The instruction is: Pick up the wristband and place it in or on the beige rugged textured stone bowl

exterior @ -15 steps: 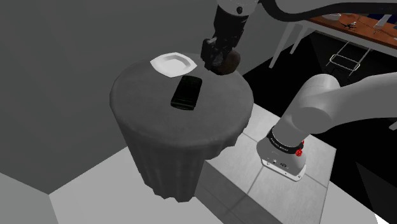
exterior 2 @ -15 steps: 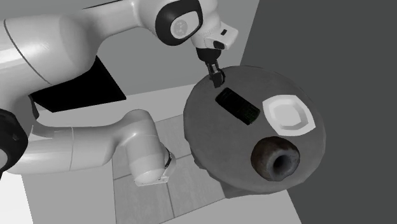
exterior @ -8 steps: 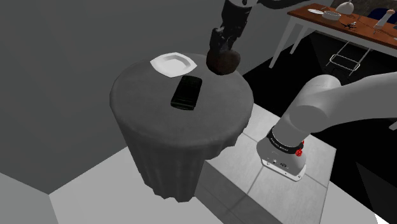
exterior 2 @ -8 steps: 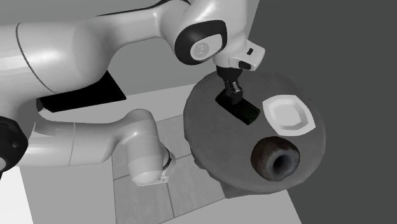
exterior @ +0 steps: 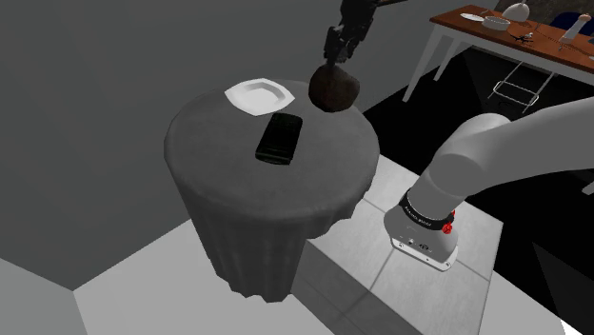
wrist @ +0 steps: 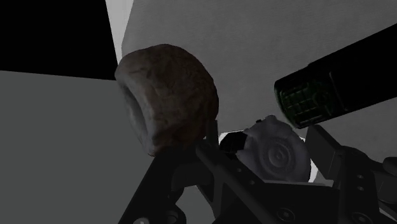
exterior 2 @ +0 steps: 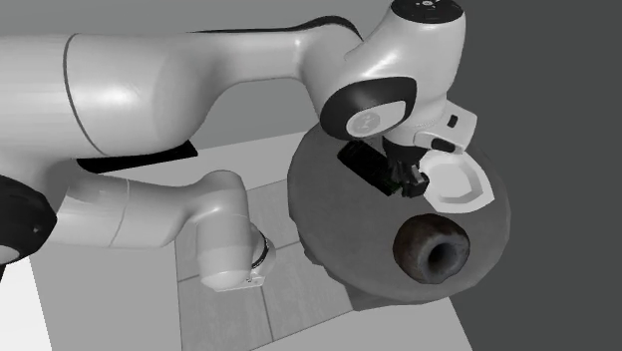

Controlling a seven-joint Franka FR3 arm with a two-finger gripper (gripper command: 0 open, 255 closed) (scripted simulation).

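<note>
The wristband (exterior: 279, 138) is the grey, ridged round thing in my gripper; a black phone with a green sheen lies in the middle of the round draped table (exterior: 238, 176). Behind it a brown rough stone bowl (exterior: 333, 88) lies near the table's far edge, its mouth visible in the second exterior view (exterior 2: 431, 249). My gripper (exterior: 338, 43) hangs above the table, holding the wristband. From the second exterior view the gripper (exterior 2: 411, 179) sits between the phone (exterior 2: 364, 165) and a white dish (exterior 2: 454, 181). In the wrist view the bowl (wrist: 167, 95) and phone (wrist: 331, 86) lie beyond the gripper (wrist: 261, 137).
The white dish (exterior: 257, 95) rests at the table's back, to the left of the bowl in the shoulder view. A wooden table (exterior: 519, 38) with small items stands at that view's upper right, with a black area beneath it. My stand (exterior: 424, 238) is beside the round table.
The gripper has risen in the shoulder view. In the second exterior view it has swept from the table's left edge, over the phone, to beside the white dish. Nothing on the table moved.
</note>
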